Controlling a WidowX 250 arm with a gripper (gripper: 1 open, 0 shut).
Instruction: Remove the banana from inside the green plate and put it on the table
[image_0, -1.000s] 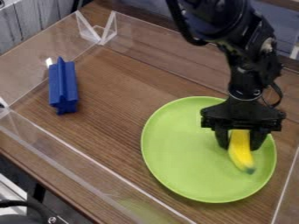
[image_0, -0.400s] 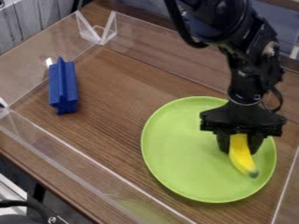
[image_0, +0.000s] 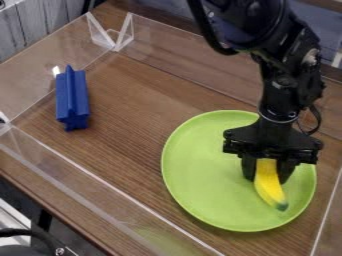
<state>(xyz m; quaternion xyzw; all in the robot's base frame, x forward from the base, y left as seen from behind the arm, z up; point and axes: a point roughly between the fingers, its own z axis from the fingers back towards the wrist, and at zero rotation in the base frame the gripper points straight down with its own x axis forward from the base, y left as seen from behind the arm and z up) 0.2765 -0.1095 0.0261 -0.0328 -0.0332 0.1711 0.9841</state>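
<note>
The yellow banana (image_0: 271, 187) lies on the right half of the lime-green plate (image_0: 201, 170), its lower tip pointing toward the plate's near rim. My black gripper (image_0: 270, 163) comes straight down over the banana's upper end, and its two fingers are shut on that end. The banana's upper tip is hidden between the fingers. The plate rests on the dark wood-grain table (image_0: 147, 100) at the right.
A blue ridged block (image_0: 71, 97) lies on the table at the left. Low clear acrylic walls (image_0: 54, 185) border the tabletop, with a clear folded stand (image_0: 110, 30) at the back. The black arm (image_0: 267, 50) rises above the plate.
The fingers have closed on the banana's upper end. Gripper and banana have shifted slightly toward the plate's near rim.
</note>
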